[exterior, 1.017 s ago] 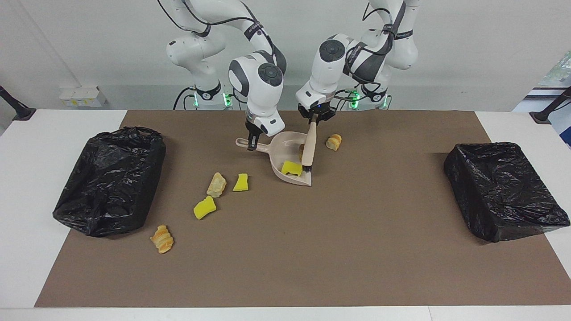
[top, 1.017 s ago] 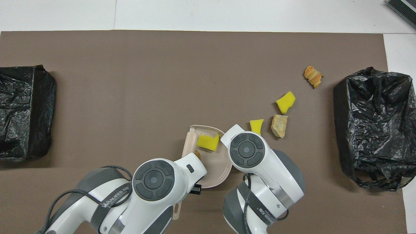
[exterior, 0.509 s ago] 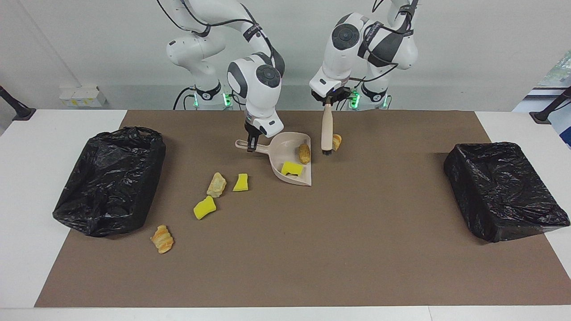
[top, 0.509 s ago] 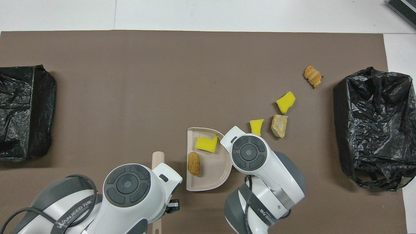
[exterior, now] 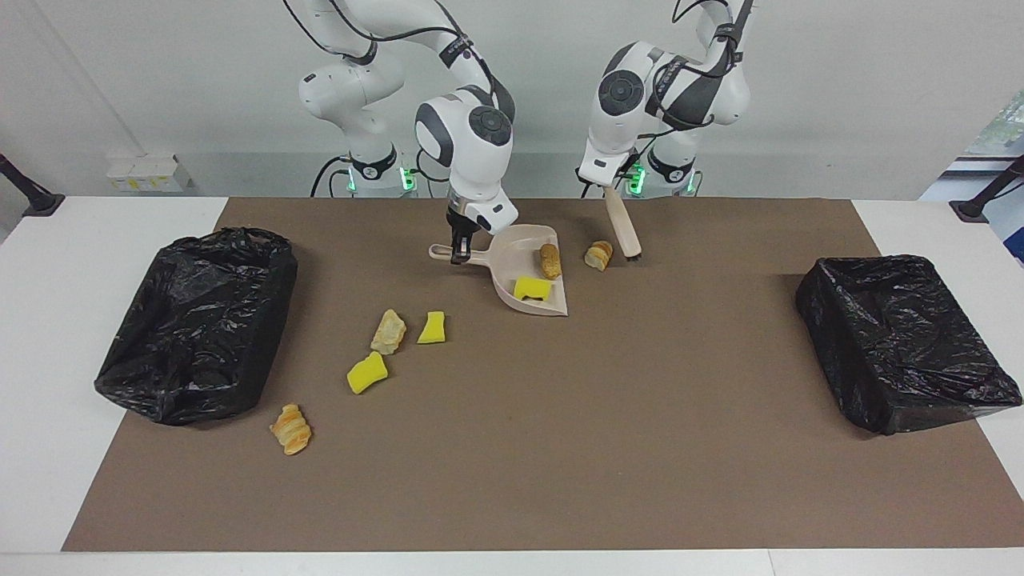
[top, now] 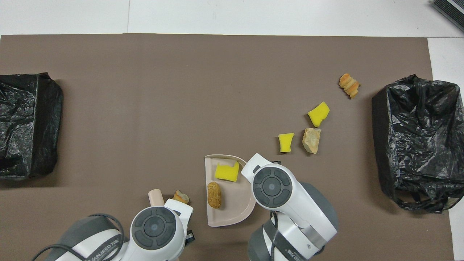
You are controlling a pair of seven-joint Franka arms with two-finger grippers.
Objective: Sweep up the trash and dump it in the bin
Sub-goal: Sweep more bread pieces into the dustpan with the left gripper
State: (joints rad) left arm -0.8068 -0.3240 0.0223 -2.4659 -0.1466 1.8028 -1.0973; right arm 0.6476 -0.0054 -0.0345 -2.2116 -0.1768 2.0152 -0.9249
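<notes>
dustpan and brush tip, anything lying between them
One pastry piece lies on the mat between the dustpan and the brush tip; the facing view shows it.

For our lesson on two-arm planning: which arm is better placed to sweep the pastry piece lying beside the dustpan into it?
The left arm. Its gripper holds the brush, whose bristles sit beside that pastry piece; the right gripper grips the dustpan handle.

- The white table [exterior: 48, 336] is covered by a brown mat [exterior: 560, 448].
- A black bin bag [exterior: 196, 324] sits at the right arm's end, another black bag [exterior: 900, 340] at the left arm's end.
- Loose on the mat near the first bag: two yellow sponge chunks [exterior: 366, 373], a tan bread piece [exterior: 388, 331] and a golden pastry [exterior: 290, 429].
- Another pastry bit [exterior: 598, 254] lies close to the robots, just beside the beige dustpan [exterior: 524, 264].
</notes>
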